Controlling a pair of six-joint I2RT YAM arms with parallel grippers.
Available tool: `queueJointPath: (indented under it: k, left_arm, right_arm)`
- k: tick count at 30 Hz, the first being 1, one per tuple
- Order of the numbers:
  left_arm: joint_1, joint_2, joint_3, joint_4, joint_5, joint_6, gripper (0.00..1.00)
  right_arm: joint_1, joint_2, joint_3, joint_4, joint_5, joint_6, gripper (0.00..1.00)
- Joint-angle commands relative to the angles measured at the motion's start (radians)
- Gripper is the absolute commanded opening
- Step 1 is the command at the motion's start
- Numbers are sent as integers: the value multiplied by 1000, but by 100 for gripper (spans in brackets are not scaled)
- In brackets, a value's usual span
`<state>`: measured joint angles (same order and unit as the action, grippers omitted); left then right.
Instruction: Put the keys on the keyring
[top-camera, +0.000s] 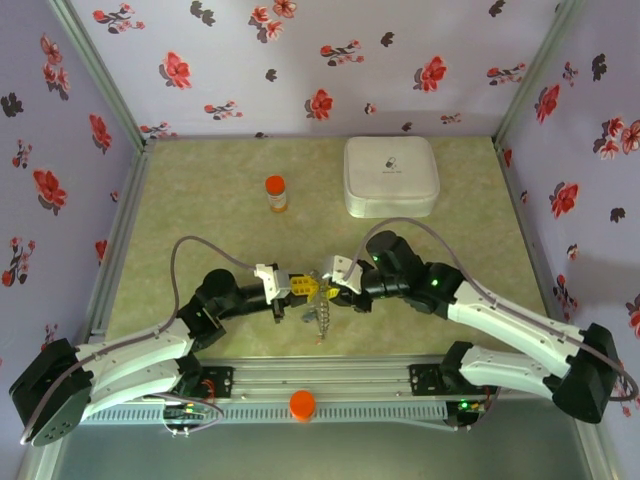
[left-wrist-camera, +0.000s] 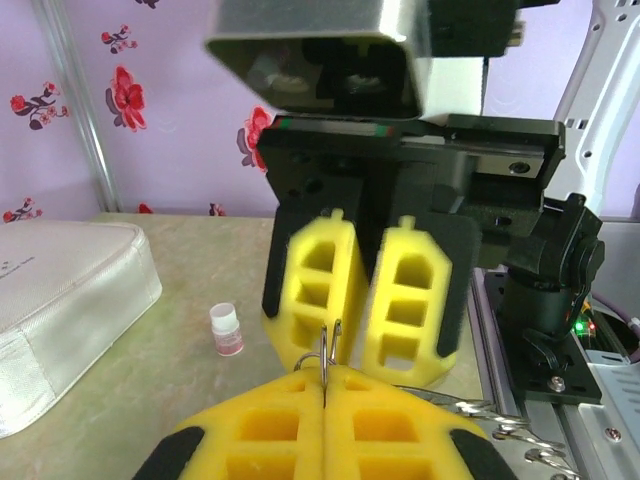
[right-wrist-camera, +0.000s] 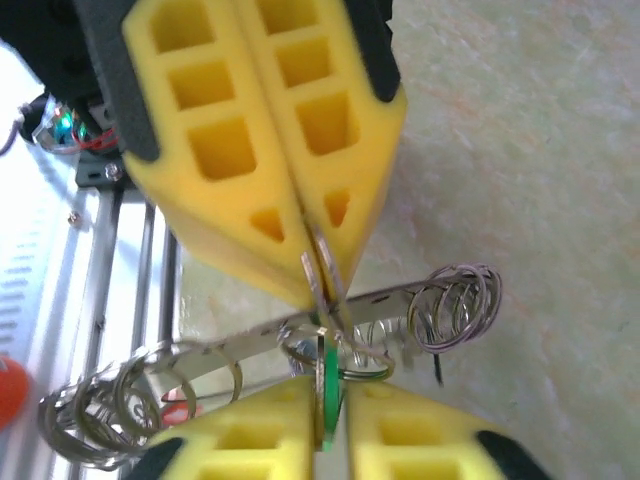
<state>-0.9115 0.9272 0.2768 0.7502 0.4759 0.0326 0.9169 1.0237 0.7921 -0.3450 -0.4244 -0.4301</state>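
Our left gripper (left-wrist-camera: 324, 395) is clamped tight on the keyring (right-wrist-camera: 455, 300), near the table's (top-camera: 200, 200) front edge; our right gripper (right-wrist-camera: 330, 425) narrowly pinches a green key (right-wrist-camera: 326, 380) right beside its rings.

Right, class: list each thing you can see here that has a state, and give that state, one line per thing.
Left gripper: shut on the keyring.
Right gripper: shut on the green key.
Orange bottle: upright, cap on.
White case: closed, lying flat.
Small vial: upright, cap on.
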Motion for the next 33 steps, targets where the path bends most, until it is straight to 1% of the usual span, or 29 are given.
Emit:
queueJointPath:
  k: [1,3,7,10,13,17,23,28,29,30,32,33]
  left_arm:
    - [1,-9,16,20,21,26,0]
    - [0,-3,16,15,22,30,0]
    - [0,6,16,15,24,32,0]
    - [0,9,16,13,29,27,0]
    - [0,10,37,14,45,22,0]
    - [0,11,47,15,53,20,0]
    - [0,9,50,18,64,14,0]
    - [0,10,47,19,59,26,0]
    - [0,11,49,9,44,31,3]
    - [1,10,50,-7,25,34,9]
    - [0,5,58,-59,-4,50,27]
    - [0,3,68,-97,-21,60,30]
  right_arm:
    - [1,-65,21,-29,62,-43,20]
    - [0,-79,25,-46,66,-51,21]
    - [0,-68,57,-81,-6,-39,23]
    - [1,-68,54,-24,-45,2,24]
    - [5,-62,44,46,-54,31,23]
    - [5,-34,47,59,-60,31,21]
    - [9,2,50,66,-95,35,14]
    - [10,12,56,68,-132,37,0]
    - [10,13,60,62,-131,34,0]
    - [9,15,64,49,-126,27,0]
    - [10,13,78,14,-107,6,0]
    - [10,12,87,-7,-89,-9,0]
